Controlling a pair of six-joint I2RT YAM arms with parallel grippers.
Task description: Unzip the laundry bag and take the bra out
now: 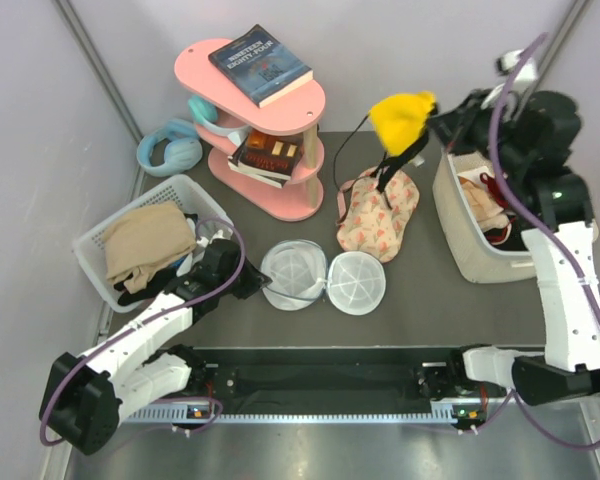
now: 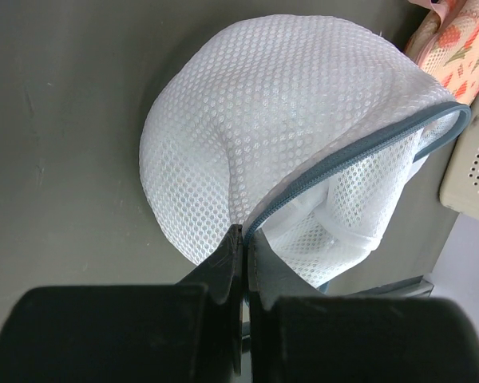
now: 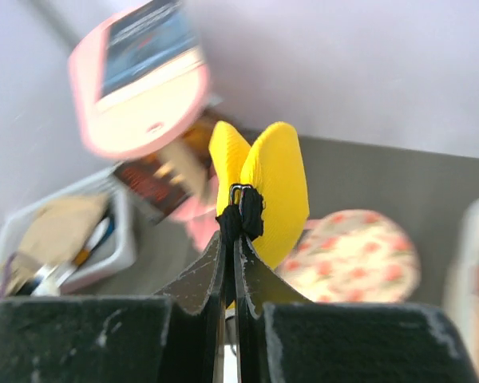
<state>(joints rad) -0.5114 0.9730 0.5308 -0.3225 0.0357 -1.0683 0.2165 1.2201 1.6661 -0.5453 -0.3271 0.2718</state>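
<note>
The white mesh laundry bag (image 1: 320, 277) lies unzipped on the dark table, its two round halves spread side by side. My left gripper (image 1: 252, 283) is shut on its grey zip rim; in the left wrist view the mesh bag (image 2: 287, 144) bulges just beyond the pinched jaws of the left gripper (image 2: 246, 236). The yellow bra (image 1: 400, 118) hangs in the air above the table's far right, black straps dangling. My right gripper (image 1: 442, 122) is shut on its black strap; the right wrist view shows the bra (image 3: 275, 187) folded above the right gripper (image 3: 238, 233).
A peach floral fabric piece (image 1: 378, 213) lies below the hanging bra. A beige bin (image 1: 472, 238) with clothes stands at the right edge. At the left is a white basket (image 1: 120, 275) of clothes. A pink shelf (image 1: 270, 130) with books and blue headphones (image 1: 168, 150) stand at the back.
</note>
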